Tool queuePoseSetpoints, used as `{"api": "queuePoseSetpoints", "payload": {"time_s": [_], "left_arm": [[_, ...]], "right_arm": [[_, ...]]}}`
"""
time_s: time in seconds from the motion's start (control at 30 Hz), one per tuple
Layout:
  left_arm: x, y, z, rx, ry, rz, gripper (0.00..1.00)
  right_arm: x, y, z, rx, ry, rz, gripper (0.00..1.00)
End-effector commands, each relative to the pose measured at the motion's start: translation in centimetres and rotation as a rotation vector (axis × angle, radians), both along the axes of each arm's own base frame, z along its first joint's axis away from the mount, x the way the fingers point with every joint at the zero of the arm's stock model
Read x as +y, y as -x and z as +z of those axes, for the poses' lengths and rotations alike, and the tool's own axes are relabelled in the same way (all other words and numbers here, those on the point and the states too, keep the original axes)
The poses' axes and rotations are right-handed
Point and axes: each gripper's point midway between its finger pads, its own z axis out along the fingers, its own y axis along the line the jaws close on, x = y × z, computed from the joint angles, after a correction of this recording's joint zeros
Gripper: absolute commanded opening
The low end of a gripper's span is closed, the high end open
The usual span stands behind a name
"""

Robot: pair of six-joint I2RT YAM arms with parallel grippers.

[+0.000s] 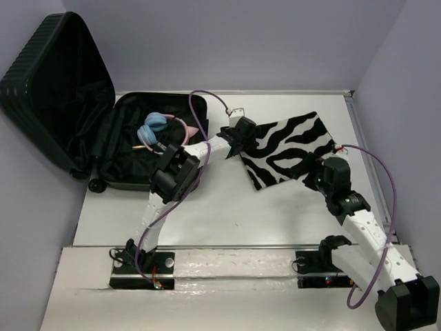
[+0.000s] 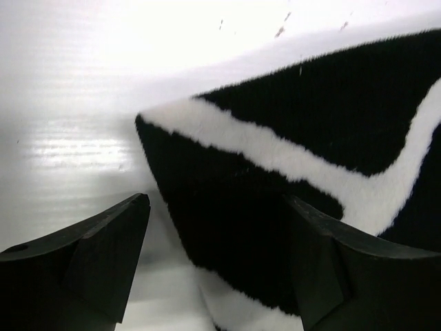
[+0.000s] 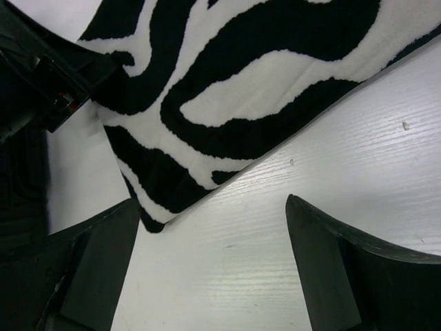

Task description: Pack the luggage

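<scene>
Lavender walls (image 1: pixel 241 41) close in a white table (image 1: pixel 227 214). On it, well to the left of the left claw (image 1: pixel 242 145), a large black hard-shell ribbed luggage case (image 1: pixel 62 89) lies open. Its lid stands tilted up against the left wall, and the lined lower half lies flat on the table with a small black caster wheel (image 1: pixel 96 185) at its near corner. Inside that lower half, left of the left claw and apart from it, rests a pair of blue and pink cat-ear headphones (image 1: pixel 157 129). To the right of the luggage and outside it, a flat zebra-striped black-and-white plush pouch (image 1: pixel 289 148) lies spread on the table between the two claws. In the left wrist view the left claw (image 2: pixel 215 207) has its jaws spread wide and grips nothing. One corner of the pouch (image 2: pixel 289 179) reaches into the gap between them, the right finger (image 2: pixel 358 276) sits over the fabric, and the left finger (image 2: pixel 89 262) is over bare table beside the pouch's edge. In the right wrist view the right claw (image 3: pixel 212 203) is likewise wide open and holds nothing. Only bare white table shows between its fingers, and the pouch (image 3: pixel 234 83) lies just ahead of the tips, its nearest corner close to the left finger (image 3: pixel 96 269). Beyond that finger, further left, the black wrist of the other arm (image 3: pixel 41 89) is over the pouch's far corner.
</scene>
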Motion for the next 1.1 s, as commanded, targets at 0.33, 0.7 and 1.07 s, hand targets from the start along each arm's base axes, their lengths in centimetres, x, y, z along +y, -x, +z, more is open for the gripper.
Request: {"api": "queuePoseSetpoints", "payload": {"time_s": [0.33,0.7,1.07], "left_arm": [[-1.6,-0.6,-1.3,0.016,0.117,-0.028,0.55],[-2.2,-0.5,-0.2,-0.020,0.198,-0.074,0.15],[-2.2,0.0,3.9,-0.106,0.240,-0.124,0.06]], "right_arm": [[-14.6,-5.5,-3.3,0.030,-0.224,-0.554,0.98],[-17.5,-11.3,-9.3,0.193,-0.254,-0.587,0.98],[-12.5,-15.1,-11.8,0.231,-0.545,-0.359,0.63]]}}
